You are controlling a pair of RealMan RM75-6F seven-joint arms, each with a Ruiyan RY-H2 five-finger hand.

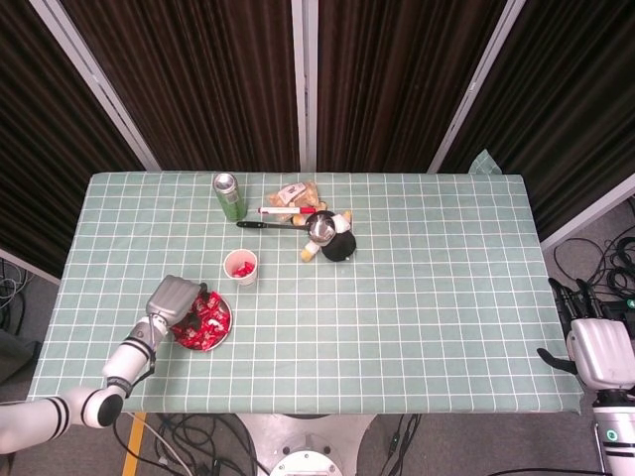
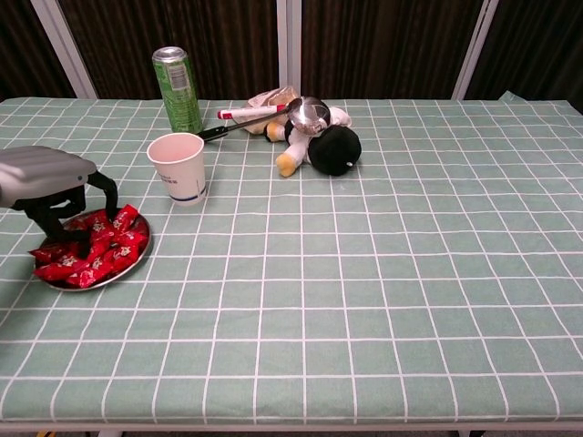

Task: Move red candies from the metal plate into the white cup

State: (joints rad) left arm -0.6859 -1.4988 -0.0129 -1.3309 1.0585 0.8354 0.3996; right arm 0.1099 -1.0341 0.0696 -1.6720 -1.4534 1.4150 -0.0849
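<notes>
The metal plate (image 1: 225, 329) (image 2: 128, 267) sits near the table's front left, heaped with red candies (image 1: 207, 322) (image 2: 102, 251). The white cup (image 1: 241, 266) (image 2: 178, 169) stands just behind and to the right of it, with red candy showing inside in the head view. My left hand (image 1: 172, 298) (image 2: 50, 182) hangs over the plate's left half, its dark fingers (image 2: 62, 221) spread and dipping into the pile, the thumb away from the cup. Candy shows between them. My right hand (image 1: 598, 349) rests off the table's right front corner, fingers apart, holding nothing.
A green can (image 1: 229, 196) (image 2: 178, 89) stands behind the cup. Further right lie a red marker (image 1: 286, 210) (image 2: 248, 112), a snack bag (image 1: 295, 192) (image 2: 273, 95), a ladle (image 1: 319, 227) (image 2: 310, 114) and a plush penguin (image 1: 339, 244) (image 2: 333, 147).
</notes>
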